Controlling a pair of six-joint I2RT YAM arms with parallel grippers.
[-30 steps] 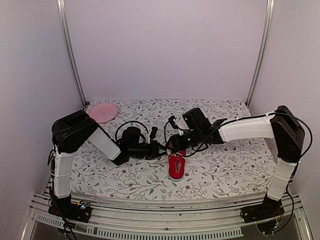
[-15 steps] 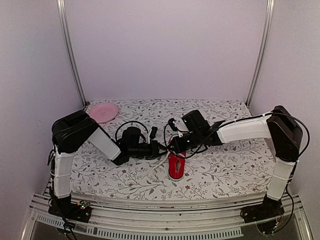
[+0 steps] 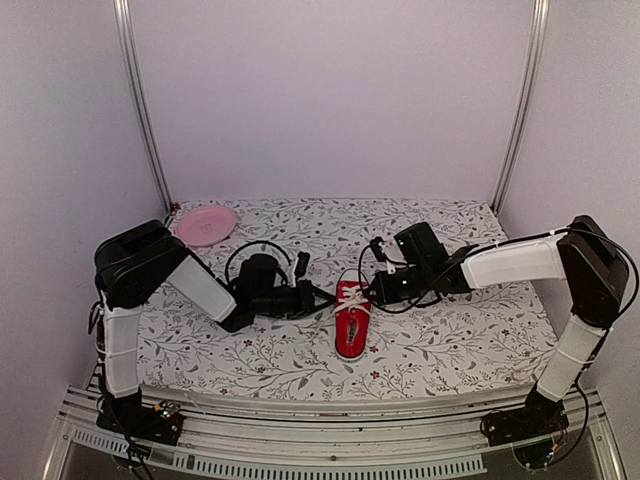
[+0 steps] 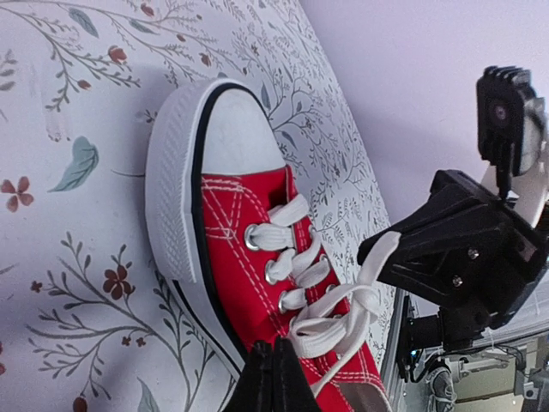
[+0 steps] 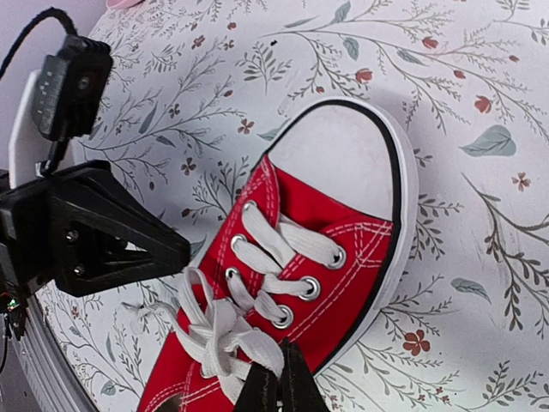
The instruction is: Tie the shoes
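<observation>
The small red canvas low-top sneaker [image 3: 352,320], with its white rubber sole and toe cap, lies on the floral-printed counter [image 3: 460,340] directly between the two claws, each claw tip just beside its laced throat. The right claw [image 3: 376,294] is pinched narrow on a strand of the white laces [image 5: 219,330], which runs straight from the tangle over the tongue up to its tip. The left claw [image 3: 319,297] is pressed fully together as well, with lace lying right against its tip. Whether it truly grips that strand cannot be told. The step in hand looks like drawing the crossed laces tight. To do it well, both claws should pull outward, away from each other and low over the counter. An even pull would stop the sneaker between them from sliding or rolling towards the stronger side. Tension should ease once the crossing seats against the eyelets, lest the thin strand slip out of a claw.
</observation>
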